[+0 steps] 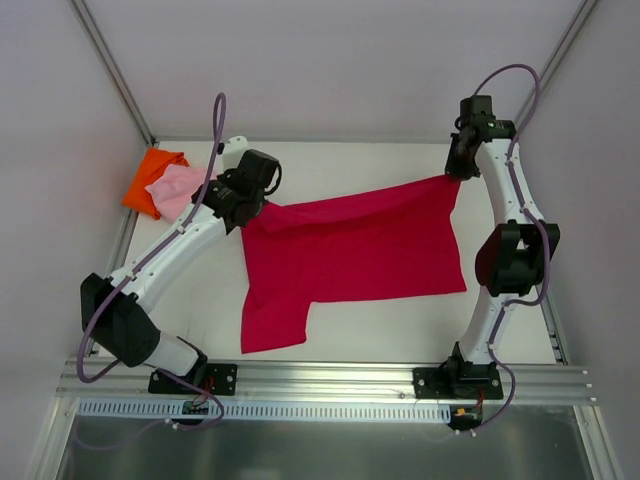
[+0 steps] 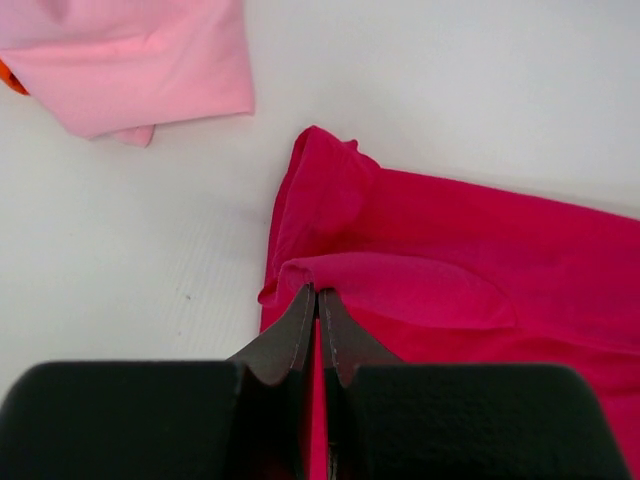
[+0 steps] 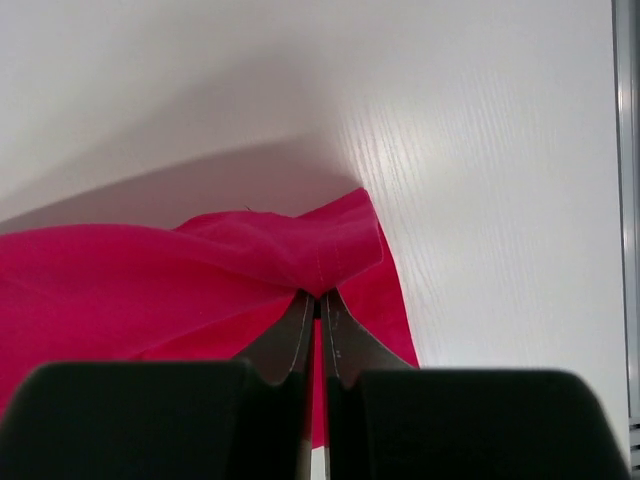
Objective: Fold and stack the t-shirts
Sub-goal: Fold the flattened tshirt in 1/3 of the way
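Note:
The crimson t-shirt (image 1: 350,250) lies spread across the middle of the table, one sleeve pointing toward the near edge. My left gripper (image 1: 252,205) is shut on its far left corner (image 2: 330,270). My right gripper (image 1: 458,172) is shut on its far right corner (image 3: 320,250) and holds that corner well off the table. The light pink shirt (image 1: 175,190) lies folded on top of the orange shirt (image 1: 152,175) at the far left; the pink one also shows in the left wrist view (image 2: 130,60), with a sliver of the orange one (image 2: 8,78).
The white table (image 1: 400,315) is bounded by metal frame posts at the far corners and a rail (image 1: 330,380) along the near edge, where both arm bases are bolted.

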{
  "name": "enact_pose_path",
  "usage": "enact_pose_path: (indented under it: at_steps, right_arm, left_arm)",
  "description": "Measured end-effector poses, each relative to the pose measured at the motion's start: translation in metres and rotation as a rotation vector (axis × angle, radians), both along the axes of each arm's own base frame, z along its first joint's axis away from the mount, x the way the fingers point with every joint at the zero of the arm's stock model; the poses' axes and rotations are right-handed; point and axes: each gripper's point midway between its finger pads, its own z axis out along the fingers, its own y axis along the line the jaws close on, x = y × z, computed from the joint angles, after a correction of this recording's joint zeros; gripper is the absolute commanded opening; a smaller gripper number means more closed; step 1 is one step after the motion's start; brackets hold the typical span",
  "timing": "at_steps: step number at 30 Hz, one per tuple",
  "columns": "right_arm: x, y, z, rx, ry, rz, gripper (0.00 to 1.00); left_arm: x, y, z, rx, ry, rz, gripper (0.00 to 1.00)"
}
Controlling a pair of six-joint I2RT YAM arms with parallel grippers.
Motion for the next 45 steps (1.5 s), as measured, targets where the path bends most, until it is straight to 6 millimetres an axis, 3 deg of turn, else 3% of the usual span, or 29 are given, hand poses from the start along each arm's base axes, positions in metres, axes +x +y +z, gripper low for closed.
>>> enact_pose_path:
  at_steps: [7,13,17,24,29,33,41,45]
  right_arm:
    - [-0.017,-0.01,-0.029,-0.056,0.093,-0.003,0.01]
    - [-0.031,-0.014,-0.048,-0.077,0.152,-0.006,0.01]
    - [-0.035,-0.016,-0.049,-0.086,0.158,-0.008,0.01]
    - [-0.035,-0.016,-0.04,-0.088,0.137,-0.011,0.01]
    - [-0.036,-0.016,-0.039,-0.087,0.135,-0.011,0.01]
    - [-0.036,-0.015,-0.039,-0.083,0.135,-0.012,0.01]
    - [-0.035,-0.015,-0.039,-0.081,0.134,-0.01,0.01]
    - [-0.038,-0.014,-0.044,-0.078,0.14,-0.008,0.01]
  left_arm:
    - [0.026,0.008,0.001,0.0,-0.025,0.016,0.0]
    - [0.035,0.02,0.002,0.003,-0.026,0.029,0.0]
    - [0.032,0.018,-0.003,-0.003,-0.007,0.01,0.0]
    - [0.008,0.022,-0.021,-0.011,0.052,-0.019,0.0]
    - [0.012,0.026,-0.025,-0.004,0.064,-0.011,0.0]
    - [0.043,0.016,-0.016,-0.005,0.049,-0.01,0.0]
    - [0.125,-0.021,0.015,-0.043,-0.035,-0.06,0.0]
    - [0.137,-0.021,0.023,-0.048,-0.06,-0.059,0.0]
